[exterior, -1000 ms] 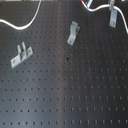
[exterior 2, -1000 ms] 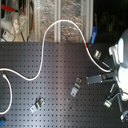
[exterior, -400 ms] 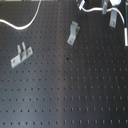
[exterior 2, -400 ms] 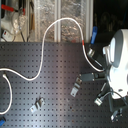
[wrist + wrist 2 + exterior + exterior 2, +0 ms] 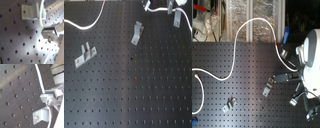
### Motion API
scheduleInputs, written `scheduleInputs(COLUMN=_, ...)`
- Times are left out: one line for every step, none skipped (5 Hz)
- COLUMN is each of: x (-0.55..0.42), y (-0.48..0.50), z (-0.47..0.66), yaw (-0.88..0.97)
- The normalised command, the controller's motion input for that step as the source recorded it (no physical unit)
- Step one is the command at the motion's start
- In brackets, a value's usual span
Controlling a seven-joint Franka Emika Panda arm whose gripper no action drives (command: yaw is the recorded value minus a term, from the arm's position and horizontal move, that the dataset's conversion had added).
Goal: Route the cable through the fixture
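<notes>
Further into the second exterior view from the second exterior view's right came my white arm (image 5: 311,57) than a second before, and it filled more of that side; the clips on the black perforated tabletop (image 5: 129,95) lay where they had been.

My fingers (image 5: 46,97) were closed on the cable (image 5: 238,40); in both wrist views the white cord ran down into them and came out again on the far side, hanging slack. An angled metal clip (image 5: 30,11) stood just beside the cord; the cord crossed its edge in the first wrist view, though I could not tell whether the two touched, nor whether this clip was the fixture itself.

In the second exterior view the cable swept from the second exterior view's left edge across the tabletop, rose in a tall arch, carried a small red mark (image 5: 276,44) on its way down, and ran on toward my arm.

In the first exterior view the fixture (image 5: 178,19) stood upright near the first exterior view's upper right corner; a loop of cable lay near it, towards the first exterior view's left, and the cord did not pass through it. A bent bracket (image 5: 137,33) stood near the middle; a two-pronged plate (image 5: 84,55) sat well apart, towards the first exterior view's left.
</notes>
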Motion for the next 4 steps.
scheduleInputs(x=0.028, y=-0.081, z=0.21, yaw=-0.11)
scheduleInputs(x=-0.187, y=-0.084, z=0.22, yaw=0.00)
scheduleInputs(x=-0.440, y=-0.142, z=0.01, yaw=0.02)
scheduleInputs(x=-0.488, y=-0.152, z=0.01, yaw=0.06)
